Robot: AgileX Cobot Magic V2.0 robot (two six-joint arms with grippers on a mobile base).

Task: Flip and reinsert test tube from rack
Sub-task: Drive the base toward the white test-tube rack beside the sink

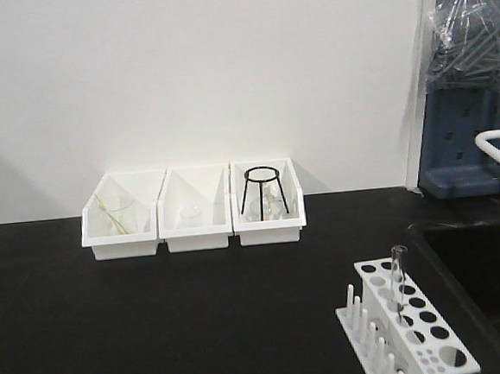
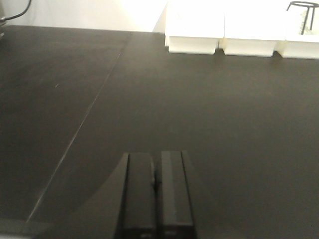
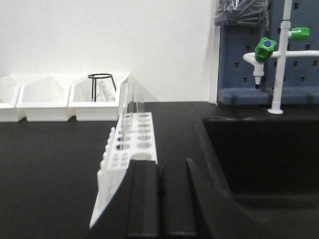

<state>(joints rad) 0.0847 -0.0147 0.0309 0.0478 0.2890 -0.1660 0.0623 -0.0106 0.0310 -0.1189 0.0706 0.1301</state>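
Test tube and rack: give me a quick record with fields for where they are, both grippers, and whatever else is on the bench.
test tube: upright in a hole of the rack, nothing gripping it
rack: on the black bench, front right, beside the sink
left gripper: shut, empty, over bare bench
right gripper: shut, empty, facing the rack's near end
bins: three white ones by the back wall
tripod: black, in the rightmost bin
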